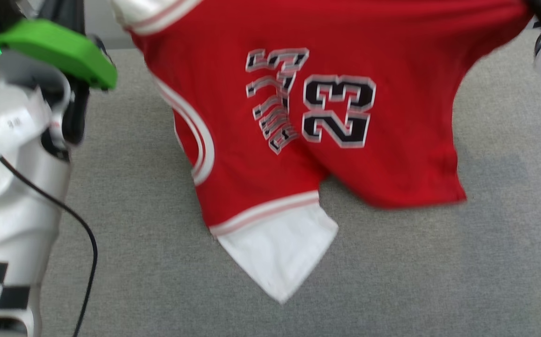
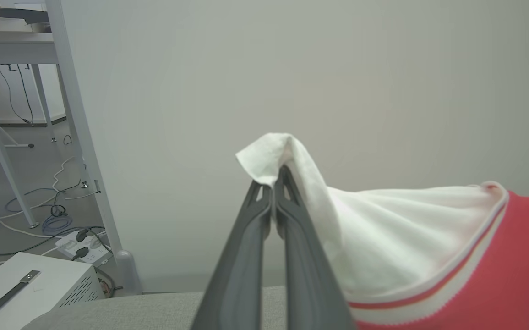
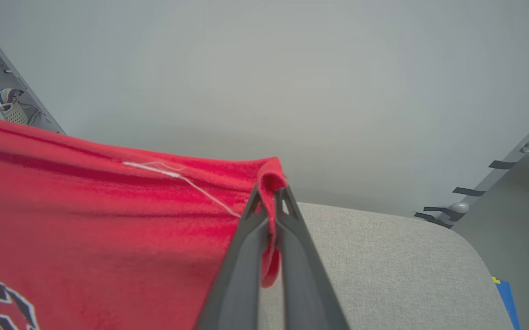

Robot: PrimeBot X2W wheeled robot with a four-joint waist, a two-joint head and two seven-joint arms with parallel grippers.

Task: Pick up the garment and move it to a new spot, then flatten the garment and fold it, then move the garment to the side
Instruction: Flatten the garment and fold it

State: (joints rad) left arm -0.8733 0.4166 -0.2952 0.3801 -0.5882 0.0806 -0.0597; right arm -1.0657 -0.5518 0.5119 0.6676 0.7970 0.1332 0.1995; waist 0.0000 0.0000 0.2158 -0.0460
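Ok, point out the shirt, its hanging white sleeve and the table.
shirt [image 1: 345, 171], head view, red cloth below the number.
white sleeve [image 1: 279, 248], head view, middle of the sleeve.
table [image 1: 439, 281], head view, bare grey surface.

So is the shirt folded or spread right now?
Spread: shirt hangs stretched, left gripper pinching its white sleeve, right gripper its red edge.
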